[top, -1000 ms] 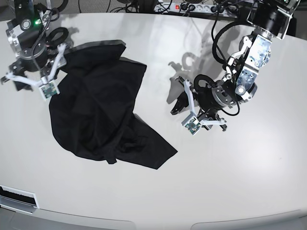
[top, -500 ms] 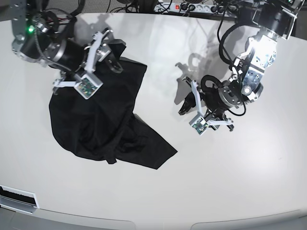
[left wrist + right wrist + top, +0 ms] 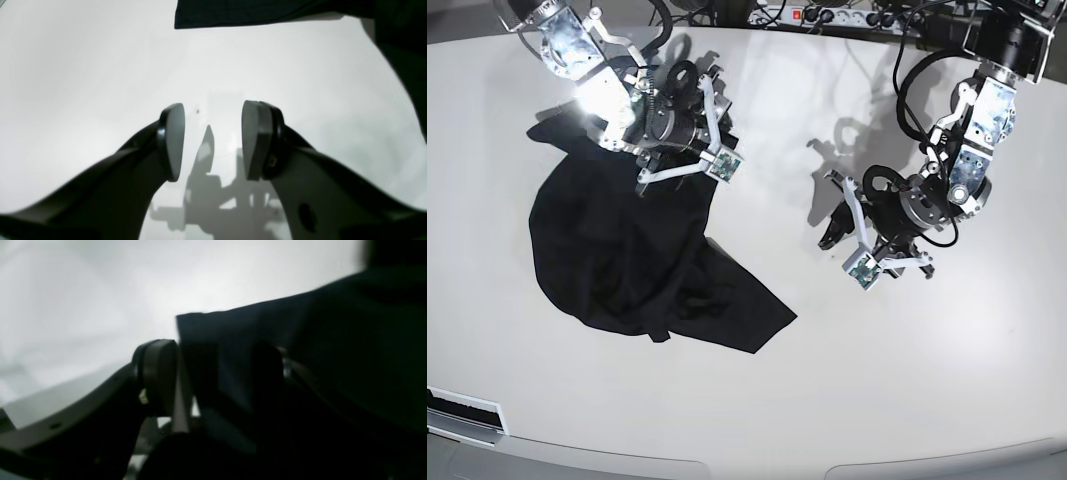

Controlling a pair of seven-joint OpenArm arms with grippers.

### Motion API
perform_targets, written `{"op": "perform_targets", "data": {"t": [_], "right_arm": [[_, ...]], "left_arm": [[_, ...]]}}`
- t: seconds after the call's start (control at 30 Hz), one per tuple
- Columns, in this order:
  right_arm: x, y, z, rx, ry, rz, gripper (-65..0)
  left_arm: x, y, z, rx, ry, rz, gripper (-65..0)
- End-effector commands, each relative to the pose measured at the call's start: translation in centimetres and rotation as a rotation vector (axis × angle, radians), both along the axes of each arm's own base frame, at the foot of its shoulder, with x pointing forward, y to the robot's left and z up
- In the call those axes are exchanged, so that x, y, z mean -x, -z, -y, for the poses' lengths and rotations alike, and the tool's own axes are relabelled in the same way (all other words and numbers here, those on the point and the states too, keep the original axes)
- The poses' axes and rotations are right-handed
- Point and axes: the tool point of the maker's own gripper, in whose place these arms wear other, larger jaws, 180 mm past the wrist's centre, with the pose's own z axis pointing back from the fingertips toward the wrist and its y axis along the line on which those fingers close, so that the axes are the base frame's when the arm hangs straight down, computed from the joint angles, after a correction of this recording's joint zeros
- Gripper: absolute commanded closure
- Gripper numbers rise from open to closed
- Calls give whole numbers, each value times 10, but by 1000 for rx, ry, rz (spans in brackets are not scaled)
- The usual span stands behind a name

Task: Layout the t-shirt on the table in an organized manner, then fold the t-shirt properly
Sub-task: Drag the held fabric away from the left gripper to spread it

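Right gripper [image 3: 213,373] hovers above the t-shirt [image 3: 617,250] edge at 12 o'clock, jaws apart, not clamped; close squarely on 1 layer before pulling. Left gripper [image 3: 213,140] hangs apart and empty over the bare counter [image 3: 927,380]; bring it to the shirt's 3 o'clock corner.

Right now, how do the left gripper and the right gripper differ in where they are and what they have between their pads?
The left gripper hangs over bare table, clear of the t-shirt; the right gripper is at the shirt's far corner.
The left gripper has only white tabletop between its pads; the right gripper has black fabric lying below its pads.
Both stand open, not clamped.
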Motion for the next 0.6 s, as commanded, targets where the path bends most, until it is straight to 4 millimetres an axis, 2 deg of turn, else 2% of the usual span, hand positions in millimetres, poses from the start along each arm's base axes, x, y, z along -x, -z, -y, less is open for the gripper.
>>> {"op": "perform_targets", "data": {"t": [0.0, 0.1, 0.13, 0.17, 0.27, 0.33, 0.43, 0.5, 0.57], "right_arm": [[-17, -4, 1, 18, 18, 47, -389], [-31, 3, 11, 94, 51, 87, -386], [-34, 2, 12, 96, 63, 94, -356], [-37, 0, 12, 96, 70, 101, -285], [-40, -1, 13, 113, 51, 96, 0], [-46, -7, 15, 129, 43, 102, 0], [-58, -29, 12, 123, 47, 151, 0], [-64, -53, 7, 99, 49, 205, 0], [-71, -86, 4, 69, 53, 280, 0]], "left_arm": [[-10, -15, -2, 15, -2, 48, -286], [-10, -15, -1, 17, -1, 48, -286], [-10, -15, -1, 17, -1, 48, -286], [-10, -15, -1, 17, -1, 49, -286], [-10, -15, -1, 18, -1, 49, -286], [-11, -16, -1, 19, 0, 52, -286], [-11, -16, -1, 19, 0, 52, -286], [-11, -16, -1, 19, 0, 52, -286], [-11, -16, -1, 19, 0, 52, -286]]}}
